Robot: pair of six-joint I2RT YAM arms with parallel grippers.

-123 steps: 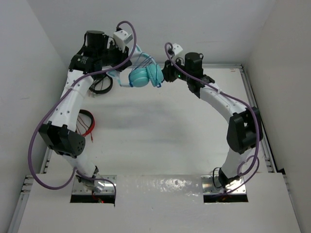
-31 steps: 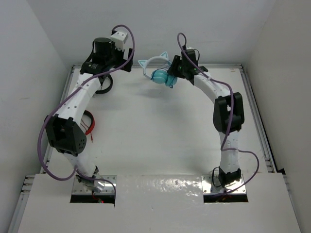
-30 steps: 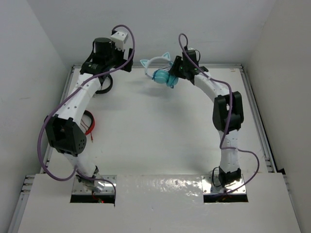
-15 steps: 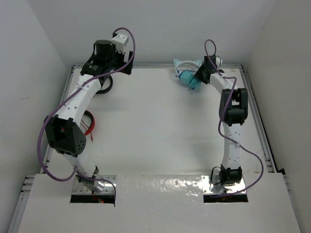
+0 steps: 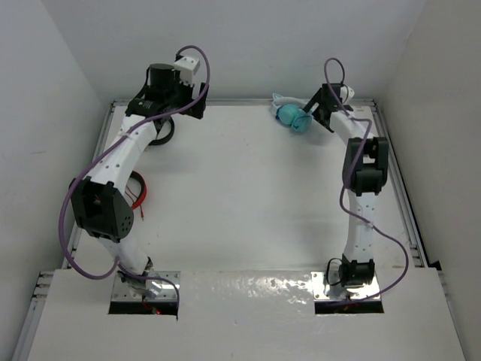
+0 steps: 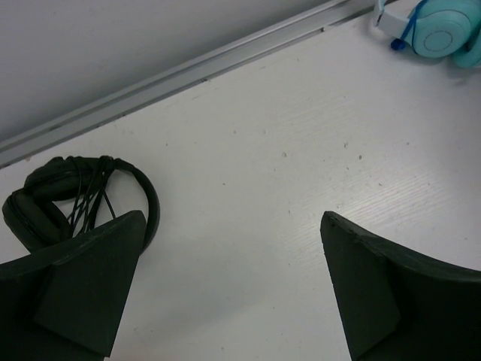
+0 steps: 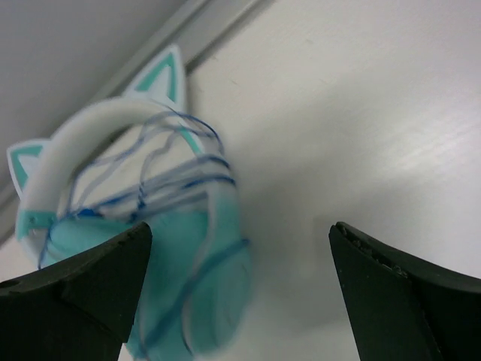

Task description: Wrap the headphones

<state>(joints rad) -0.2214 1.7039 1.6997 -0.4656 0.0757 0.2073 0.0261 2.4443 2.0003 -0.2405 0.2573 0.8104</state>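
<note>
The teal headphones (image 5: 291,115) with the pale cat-ear headband lie at the table's back edge, right of centre, their thin blue cable wound over band and cups. In the right wrist view the headphones (image 7: 188,278) sit low between the fingers, towards the left one, and the cup is blurred. My right gripper (image 5: 319,107) (image 7: 239,233) is open just to their right, its fingers (image 7: 391,286) not touching them. My left gripper (image 5: 188,105) (image 6: 233,218) hangs open over bare table at the back left. The headphones (image 6: 443,34) show far off in its view.
Black headphones (image 5: 158,131) (image 6: 45,195) lie at the back left, beside the left gripper. Red-and-black headphones with a red cable rest by the left rail. A metal rail (image 5: 240,101) runs along the back edge, with white walls close behind.
My right arm swung the headphones from the back centre to the back right, then its jaws opened and let them go. The left arm moved a little and its jaws opened.
</note>
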